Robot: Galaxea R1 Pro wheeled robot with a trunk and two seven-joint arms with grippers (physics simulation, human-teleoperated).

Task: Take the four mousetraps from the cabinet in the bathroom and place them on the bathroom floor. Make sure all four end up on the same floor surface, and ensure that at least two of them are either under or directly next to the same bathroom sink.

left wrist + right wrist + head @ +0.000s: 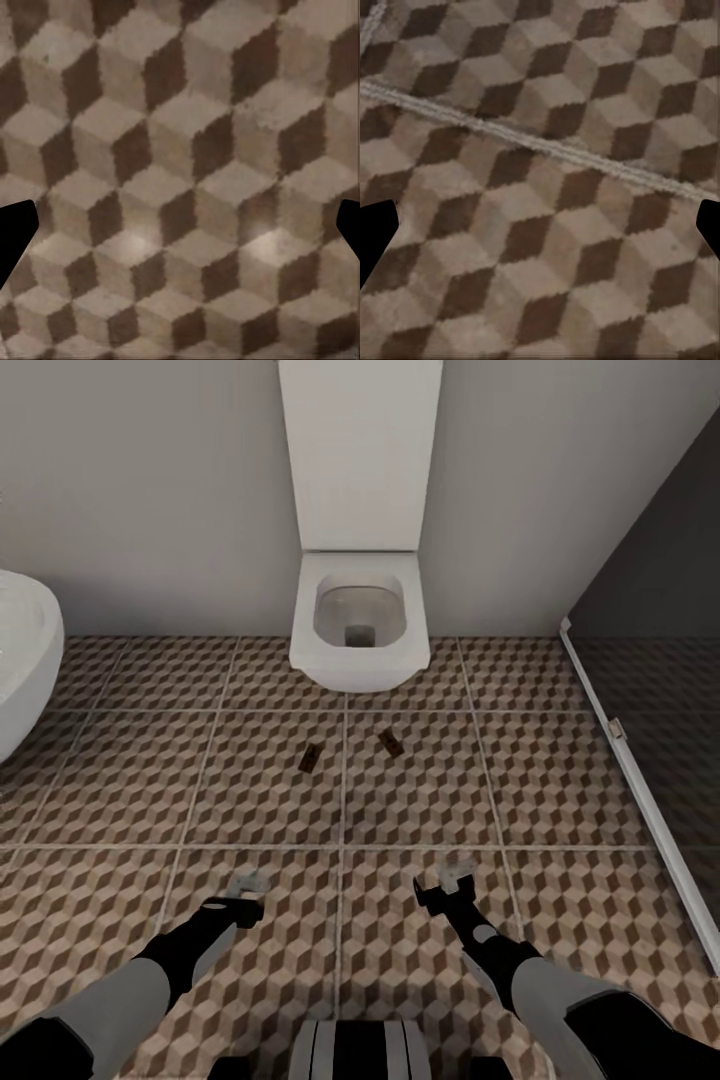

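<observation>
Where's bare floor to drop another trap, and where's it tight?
Bare tiles: the stretch of bathroom floor between the left gripper and the white curved fixture at left, and the tiles between the right gripper and the dark panel's white edge. Tight: in front of the toilet, where two mousetraps lie apart.

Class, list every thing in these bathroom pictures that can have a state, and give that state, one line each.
Left mousetrap: lying flat on the bathroom floor, in front of the toilet, untouched.
Right mousetrap: lying flat on the same floor, apart from the first.
Toilet: bowl uncovered.
Left tool: open, empty, above the tiles.
Right tool: open, empty, above the tiles.
</observation>
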